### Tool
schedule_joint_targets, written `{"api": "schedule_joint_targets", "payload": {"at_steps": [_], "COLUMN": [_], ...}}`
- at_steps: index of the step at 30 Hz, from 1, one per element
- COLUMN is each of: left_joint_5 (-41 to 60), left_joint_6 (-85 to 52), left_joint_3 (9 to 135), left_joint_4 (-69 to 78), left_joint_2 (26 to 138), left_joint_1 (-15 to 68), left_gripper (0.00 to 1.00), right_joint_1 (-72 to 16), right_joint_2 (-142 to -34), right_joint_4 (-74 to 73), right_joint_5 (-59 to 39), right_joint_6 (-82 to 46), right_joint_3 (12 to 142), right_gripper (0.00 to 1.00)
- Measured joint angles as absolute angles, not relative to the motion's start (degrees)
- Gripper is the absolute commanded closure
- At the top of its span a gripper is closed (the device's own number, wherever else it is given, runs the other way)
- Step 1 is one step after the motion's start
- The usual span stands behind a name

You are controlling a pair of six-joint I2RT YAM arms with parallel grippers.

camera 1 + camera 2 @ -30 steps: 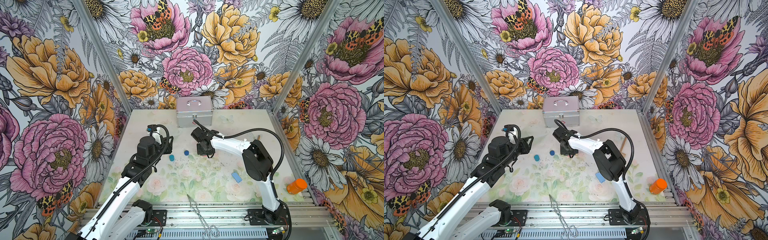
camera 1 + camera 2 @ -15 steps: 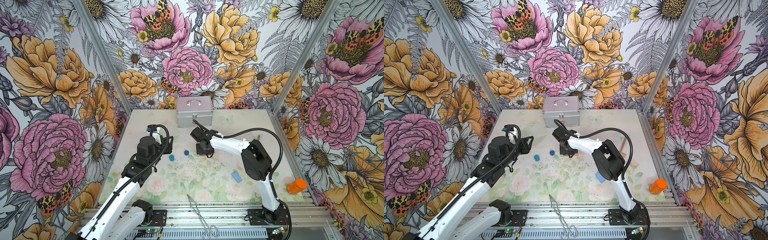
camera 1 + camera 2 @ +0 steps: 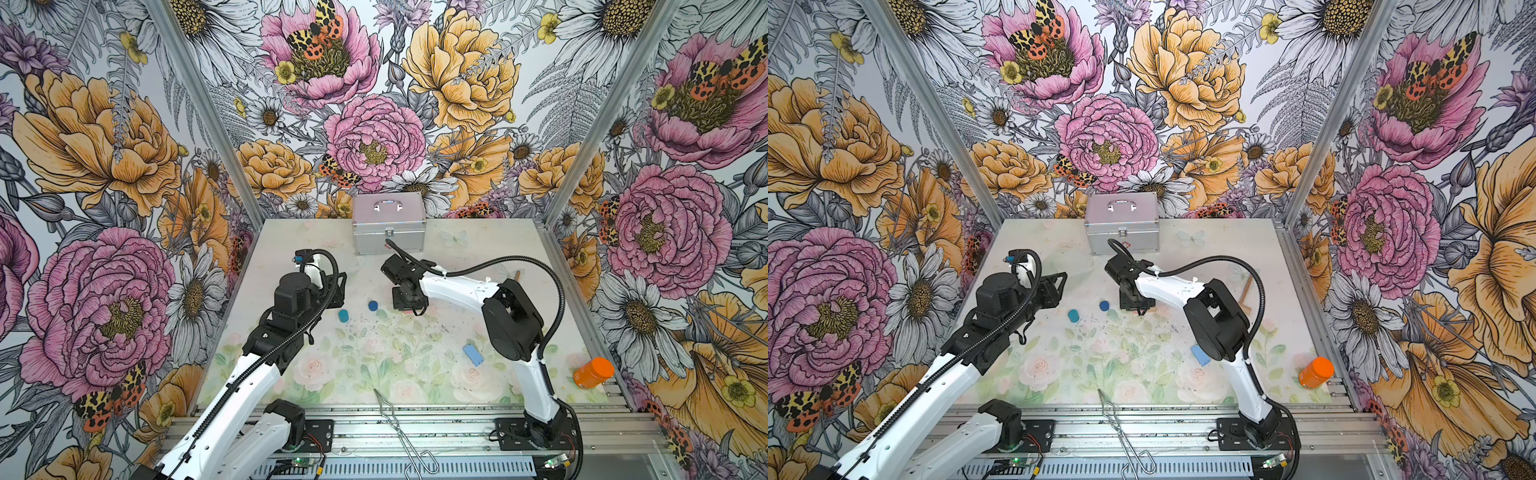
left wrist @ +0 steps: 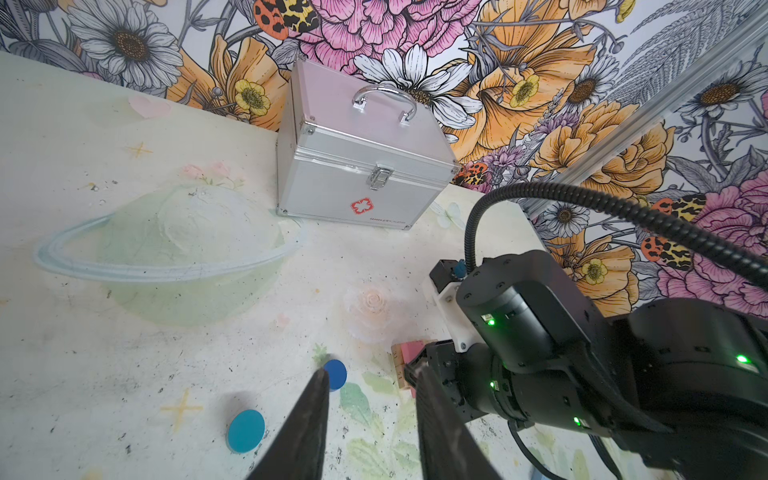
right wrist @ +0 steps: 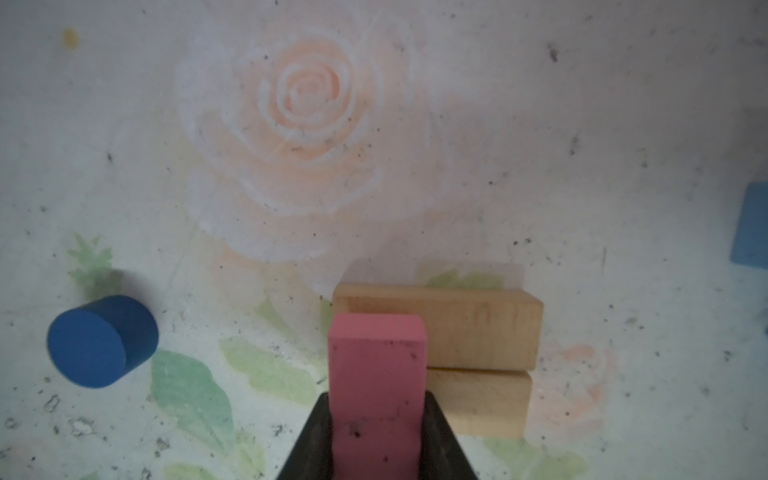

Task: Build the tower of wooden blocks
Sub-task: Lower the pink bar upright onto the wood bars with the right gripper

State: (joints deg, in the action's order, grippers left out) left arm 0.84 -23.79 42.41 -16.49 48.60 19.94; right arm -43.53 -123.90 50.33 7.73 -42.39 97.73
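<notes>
- Grip: your right gripper (image 5: 378,405) pinches the pink block (image 5: 377,353) over two tan planks (image 5: 478,332) lying side by side.
- Lower it level, centred across both.
- Your left gripper (image 4: 370,386) stands spread, empty.

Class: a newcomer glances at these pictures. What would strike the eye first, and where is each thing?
Loud flower-print walls surround the table. A silver case stands at its back, an orange bottle at its front right. The right gripper clamps a pink block close to two tan planks lying side by side.
</notes>
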Motion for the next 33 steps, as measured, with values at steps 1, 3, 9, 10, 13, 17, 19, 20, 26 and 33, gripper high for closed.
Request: {"api": "schedule_joint_targets", "payload": {"at_steps": [1,3,9,10,13,17,19,20,26,33], "left_joint_5": [0.84,0.84,0.84,0.84,0.84,0.84,0.84,0.84,0.84,0.84], "left_joint_6": [-23.79,-23.79,-23.79,-23.79,-23.79,-23.79,-23.79,-23.79,-23.79,-23.79], "left_joint_3": [42.41,42.41,42.41,42.41,42.41,42.41,42.41,42.41,42.41,42.41], "left_joint_4": [-16.49,-16.49,-16.49,-16.49,-16.49,-16.49,-16.49,-16.49,-16.49,-16.49], "left_joint_2": [48.60,48.60,48.60,48.60,48.60,48.60,48.60,48.60,48.60,48.60], "left_joint_1": [19.94,19.94,19.94,19.94,19.94,19.94,19.94,19.94,19.94,19.94], "left_gripper": [0.63,0.63,0.63,0.63,0.63,0.63,0.63,0.63,0.63,0.63], "right_joint_1": [-43.53,-43.48,-43.27,-43.24,-43.16,-43.16,-43.16,-43.16,-43.16,-43.16], "right_joint_2": [-123.90,-123.90,-123.90,-123.90,-123.90,-123.90,-123.90,-123.90,-123.90,-123.90], "right_joint_4": [50.33,50.33,50.33,50.33,50.33,50.33,50.33,50.33,50.33,50.33], "right_joint_5": [7.73,7.73,7.73,7.73,7.73,7.73,7.73,7.73,7.73,7.73], "right_joint_6": [-42.39,-42.39,-42.37,-42.37,-42.37,-42.37,-42.37,-42.37,-42.37,-42.37], "right_joint_3": [97.73,97.73,97.78,97.78,97.78,97.80,97.80,97.80,98.06,98.32], "right_gripper": [1.00,1.00,1.00,1.00,0.98,0.93,0.90,0.88,0.78,0.69]}}
